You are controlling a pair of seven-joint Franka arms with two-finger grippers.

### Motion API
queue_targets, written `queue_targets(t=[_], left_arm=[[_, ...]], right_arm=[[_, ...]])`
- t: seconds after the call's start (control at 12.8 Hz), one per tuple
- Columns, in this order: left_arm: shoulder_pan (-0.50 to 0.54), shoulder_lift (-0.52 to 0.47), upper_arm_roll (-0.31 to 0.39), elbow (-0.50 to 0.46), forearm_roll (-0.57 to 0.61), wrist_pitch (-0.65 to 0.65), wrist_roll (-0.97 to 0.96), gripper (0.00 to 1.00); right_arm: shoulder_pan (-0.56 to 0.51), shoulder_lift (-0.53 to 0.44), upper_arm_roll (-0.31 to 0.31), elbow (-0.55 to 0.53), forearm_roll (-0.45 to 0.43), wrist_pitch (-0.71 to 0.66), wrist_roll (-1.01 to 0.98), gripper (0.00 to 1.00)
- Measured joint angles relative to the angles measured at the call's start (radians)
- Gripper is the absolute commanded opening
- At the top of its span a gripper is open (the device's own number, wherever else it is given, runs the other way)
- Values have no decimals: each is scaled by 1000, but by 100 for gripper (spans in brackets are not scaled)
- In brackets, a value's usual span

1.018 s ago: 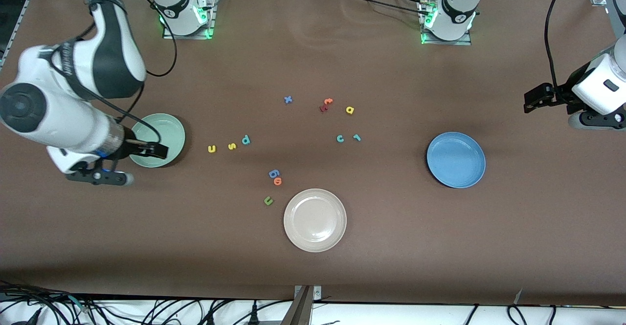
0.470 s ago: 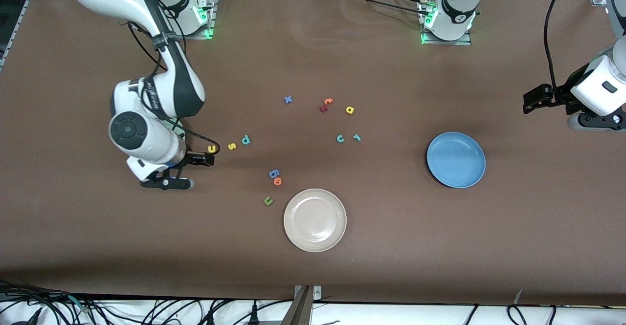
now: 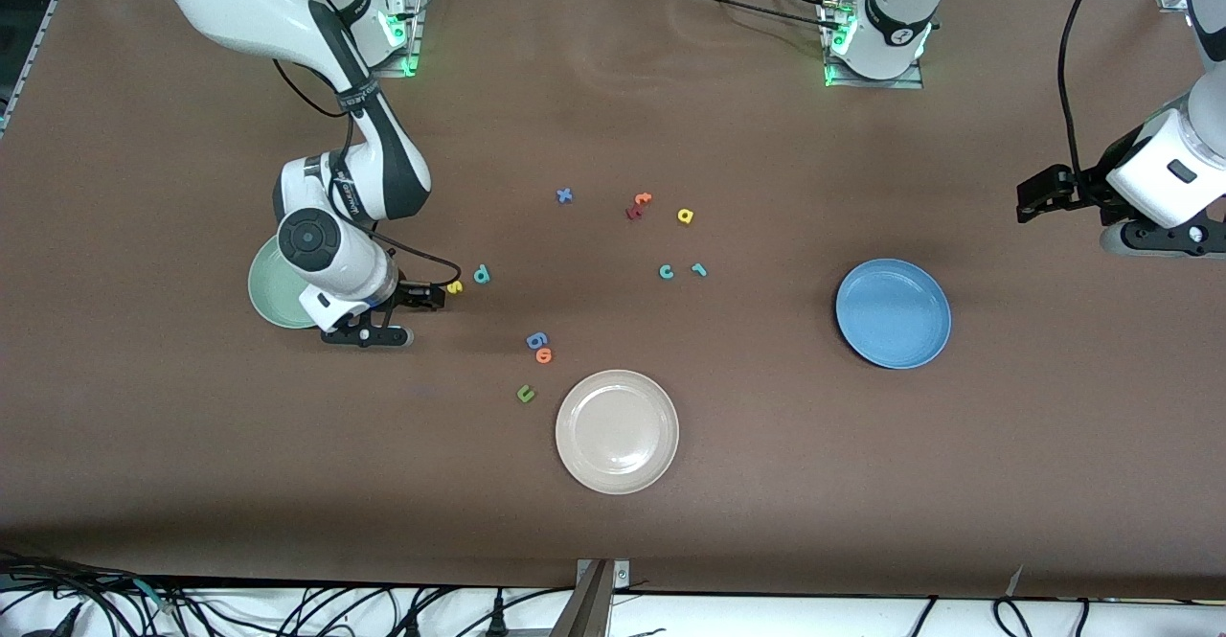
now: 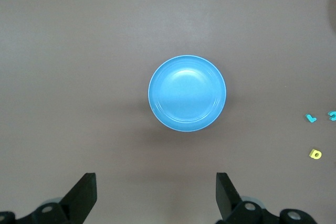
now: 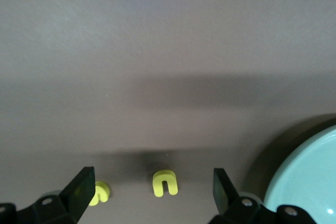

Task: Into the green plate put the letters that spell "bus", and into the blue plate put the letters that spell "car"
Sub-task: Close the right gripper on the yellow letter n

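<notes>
Inventory, taken across the front view from the right arm's end of the table to the left arm's:

- Green plate (image 3: pixel 263 287): partly hidden under the right arm; no letters are seen in it.
- Right gripper (image 3: pixel 433 295): fingers spread wide, empty, low over the yellow "u" (image 5: pixel 165 182), which is centred between them in the right wrist view. Risk: the flat foam piece may be pushed flat or flicked aside if the descent is shallow or off-centre.
- Yellow "s" (image 3: pixel 454 286): just beside the gripper. Risk: it may be nudged or pinched along with the "u".
- Teal "b" (image 3: pixel 481 275): next along, untouched.
- Blue "g" (image 3: pixel 536 340) and olive-green "u" (image 3: pixel 525 393): decoys, nearer the camera. Risk: the wrong "u" may be picked.
- Cream-white plate (image 3: pixel 617 431): decoy destination.
- Teal "c" (image 3: pixel 666 272), teal "r" (image 3: pixel 699 269), yellow "a" (image 3: pixel 685 216): loose on the table.
- Blue plate (image 3: pixel 893 312): nothing is seen in it.
- Left gripper (image 3: pixel 1036 195): spread, empty, held waiting past the blue plate at the left arm's end.
</notes>
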Motion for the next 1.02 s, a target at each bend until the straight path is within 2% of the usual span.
queue_targets(t=[0.16, 0.23, 0.31, 0.63, 0.78, 1.02], left_arm=[[0, 3, -10, 0, 0, 0, -13, 100], [0, 4, -11, 0, 0, 0, -15, 100], [0, 5, -11, 0, 0, 0, -15, 100], [0, 5, -11, 0, 0, 0, -16, 100], [0, 6, -12, 0, 0, 0, -16, 100], [-1, 41, -24, -4, 0, -1, -27, 100]], right_arm=[[0, 0, 2, -69, 0, 93, 0, 79], [0, 0, 3, -94, 0, 120, 0, 65], [0, 0, 3, -109, 0, 132, 0, 59], [0, -1, 5, -121, 0, 138, 0, 58], [0, -1, 11, -125, 0, 139, -1, 52], [0, -5, 17, -141, 0, 168, -1, 35]])
